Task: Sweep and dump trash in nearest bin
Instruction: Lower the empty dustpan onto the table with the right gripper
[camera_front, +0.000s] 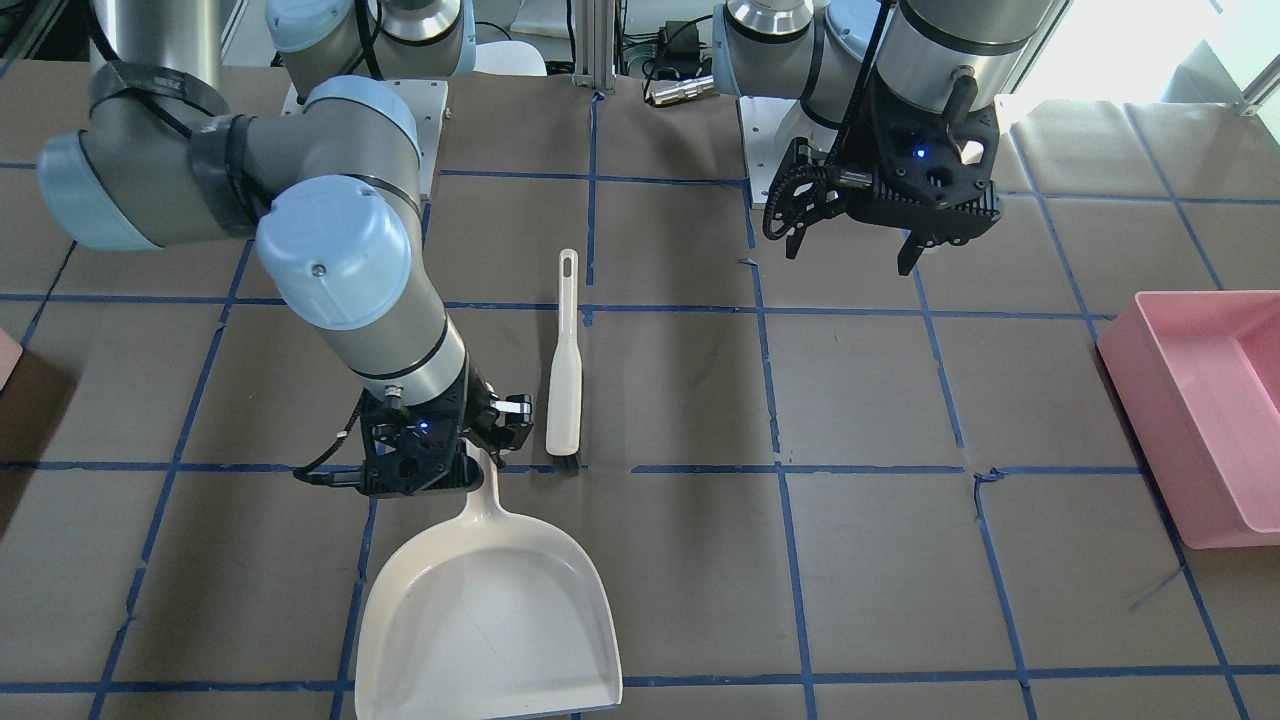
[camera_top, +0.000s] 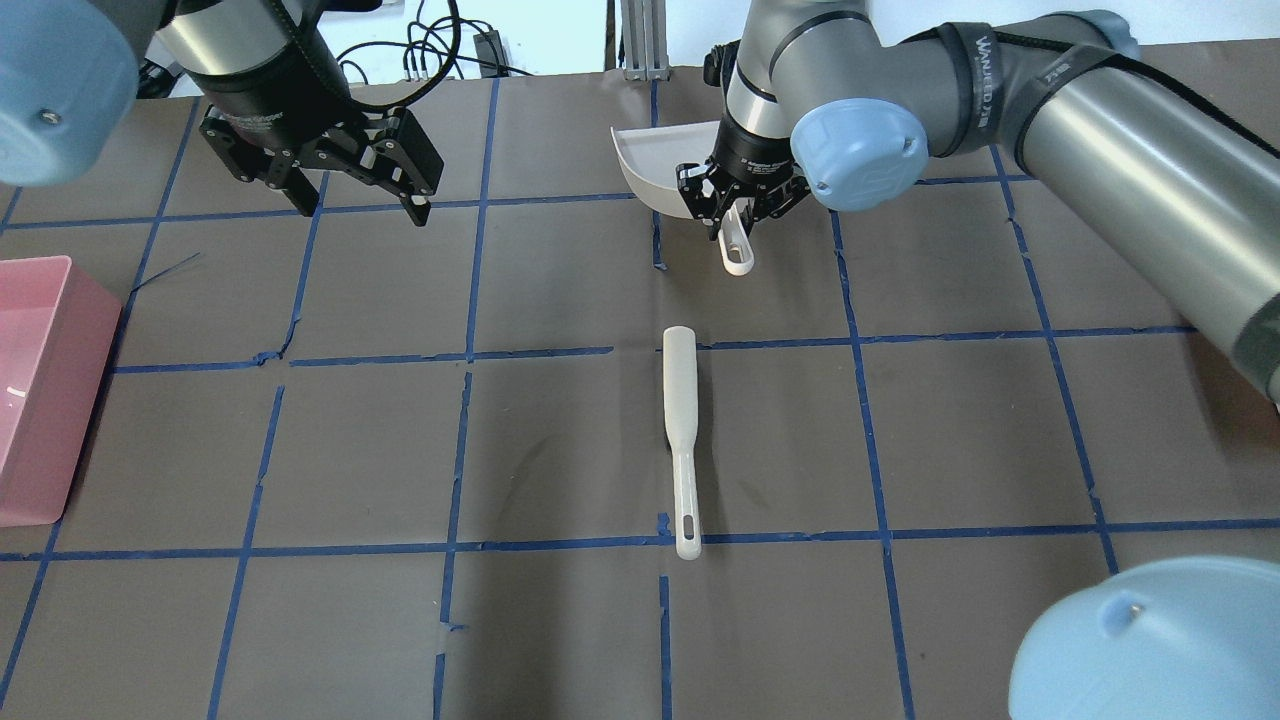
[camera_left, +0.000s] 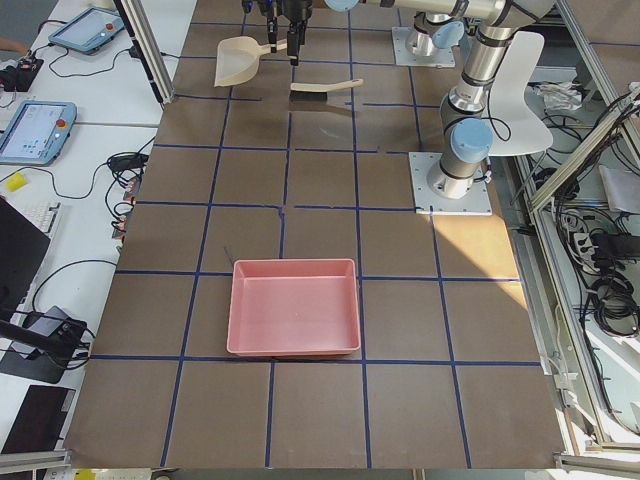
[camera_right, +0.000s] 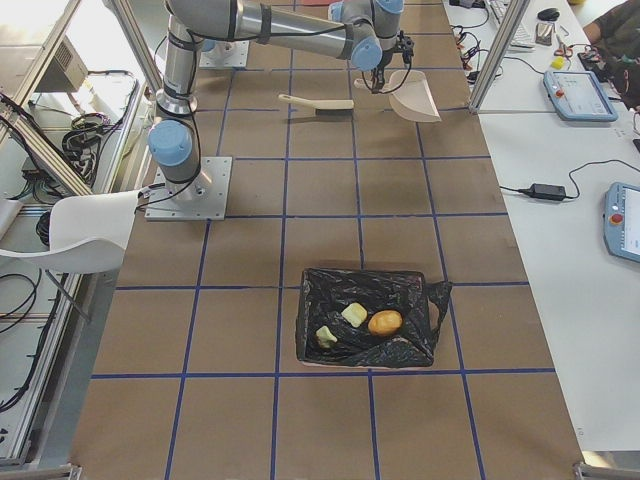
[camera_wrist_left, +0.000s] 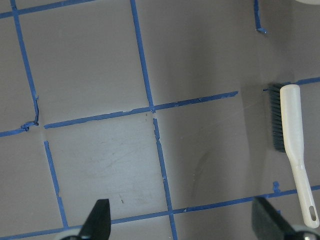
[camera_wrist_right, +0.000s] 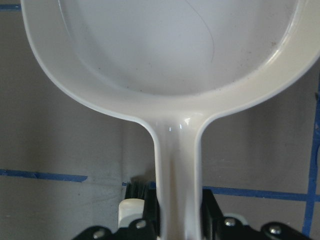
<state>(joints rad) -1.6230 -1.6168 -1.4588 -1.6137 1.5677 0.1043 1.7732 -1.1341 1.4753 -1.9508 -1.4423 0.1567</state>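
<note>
Brown taped table (camera_front: 880, 400): right gripper (camera_front: 482, 447) clamps dustpan (camera_front: 490, 610) handle, seemingly firm. Left gripper (camera_front: 852, 250) spread, empty; centre it over brush (camera_front: 564, 380) handle.

The cream scoop-shaped plastic dustpan (camera_front: 487, 610) is glossy (fine dark specks dot its inside). The cream long-handled plastic brush (camera_front: 565, 365) looks smooth, its bristles dark. The brown paper-covered counter (camera_front: 880, 560) is matt, gridded with blue tape (camera_front: 850, 468). At 3 o'clock, the bright pink rectangular plastic tub (camera_front: 1180, 440) shows a soft sheen.

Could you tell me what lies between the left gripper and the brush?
Only bare, blue-taped table between left gripper and brush, per the overhead view.
</note>
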